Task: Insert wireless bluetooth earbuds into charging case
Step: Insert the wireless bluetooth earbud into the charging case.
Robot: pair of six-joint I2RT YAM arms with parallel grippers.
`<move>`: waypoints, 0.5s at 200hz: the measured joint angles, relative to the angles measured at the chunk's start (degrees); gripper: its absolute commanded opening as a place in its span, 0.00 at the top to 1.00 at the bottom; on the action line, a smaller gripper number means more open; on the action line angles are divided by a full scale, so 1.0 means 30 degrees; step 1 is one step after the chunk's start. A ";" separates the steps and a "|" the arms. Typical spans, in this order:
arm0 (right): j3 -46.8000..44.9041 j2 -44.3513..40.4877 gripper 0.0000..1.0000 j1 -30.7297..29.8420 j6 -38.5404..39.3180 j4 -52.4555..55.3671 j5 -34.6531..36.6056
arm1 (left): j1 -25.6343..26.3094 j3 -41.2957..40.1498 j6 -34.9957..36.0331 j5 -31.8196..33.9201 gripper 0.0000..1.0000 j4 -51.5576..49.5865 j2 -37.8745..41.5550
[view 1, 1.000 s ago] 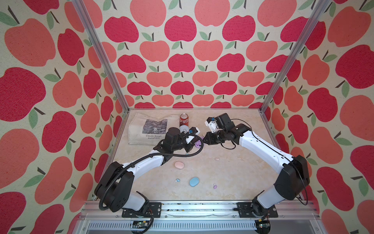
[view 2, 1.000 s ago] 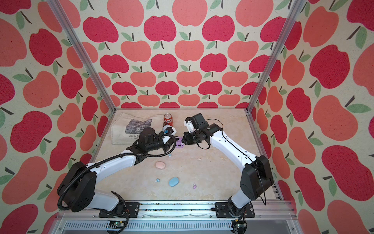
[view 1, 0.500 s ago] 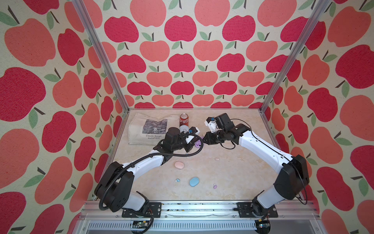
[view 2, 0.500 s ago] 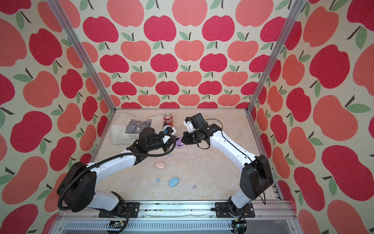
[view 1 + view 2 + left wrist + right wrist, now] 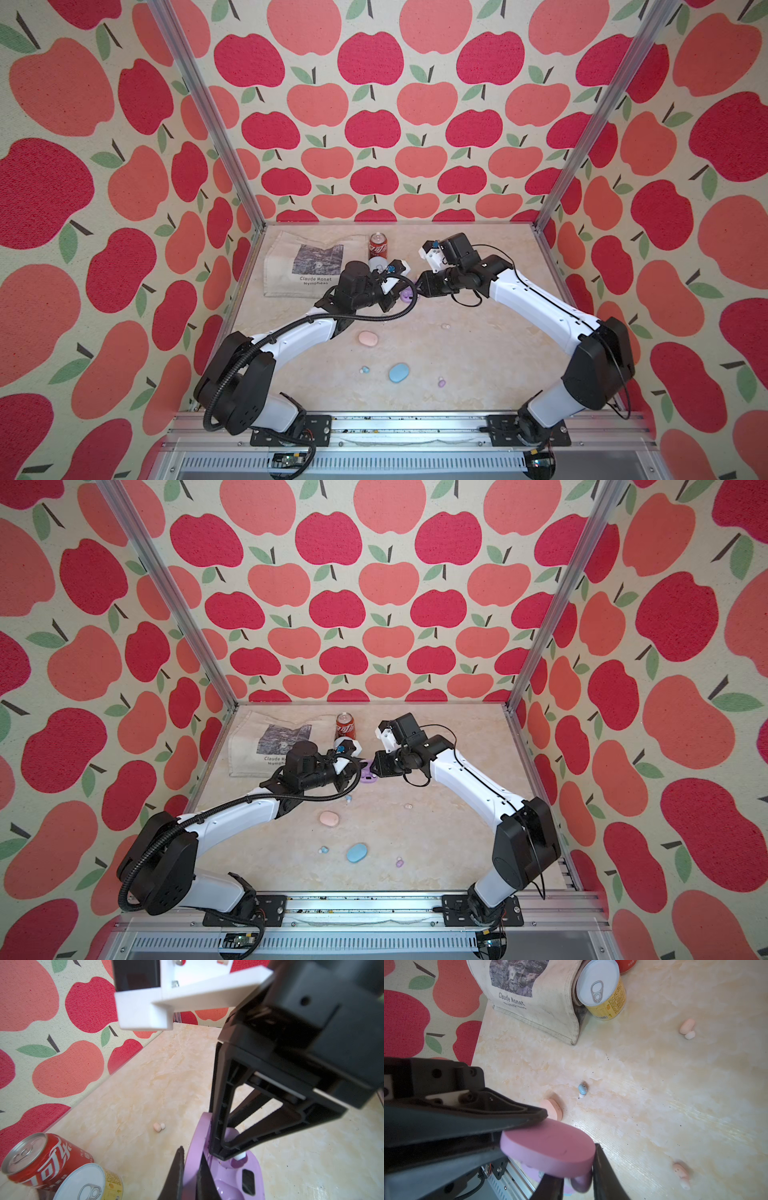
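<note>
Gripping the raised lid of the open purple case (image 5: 227, 1185), the left gripper (image 5: 191, 1159) is closed on it. The case is located near the middle of the bench (image 5: 478, 357), toward the far edge. The right gripper (image 5: 227, 1151) points down into the case base, its fingertips either side of a purple earbud (image 5: 581, 1184) at a socket. Whether they clamp the bud or stand free of it cannot be told. Loose near the front edge are a second purple earbud (image 5: 441, 381), a blue earbud (image 5: 365, 369) and a closed blue case (image 5: 399, 372). A closed pink case (image 5: 368, 338) and a pink earbud (image 5: 445, 326) lie mid-bench. The other blue earbud (image 5: 348, 798) lies near the purple case, on its front side. A tote bag (image 5: 307, 266), red can (image 5: 378, 246) and yellow can (image 5: 602, 991) occupy the far left corner.
</note>
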State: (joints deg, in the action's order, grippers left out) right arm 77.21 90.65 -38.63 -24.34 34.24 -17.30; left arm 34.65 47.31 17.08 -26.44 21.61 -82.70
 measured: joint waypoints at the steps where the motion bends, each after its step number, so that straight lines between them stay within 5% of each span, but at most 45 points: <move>1: 0.0000 0.0000 0.72 0.0000 0.0000 0.0000 -0.0007 | 0.0000 0.0000 0.0000 -0.0007 1.00 0.0007 -0.0007; 100: 0.0000 -0.0109 0.70 0.0007 -0.0437 -0.0066 0.0080 | 0.0000 0.0000 -0.0321 0.0007 1.00 0.0627 -0.0335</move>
State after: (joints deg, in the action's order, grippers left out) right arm 77.21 90.32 -38.61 -25.65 34.04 -17.06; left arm 34.65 47.31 16.12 -26.41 23.49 -83.70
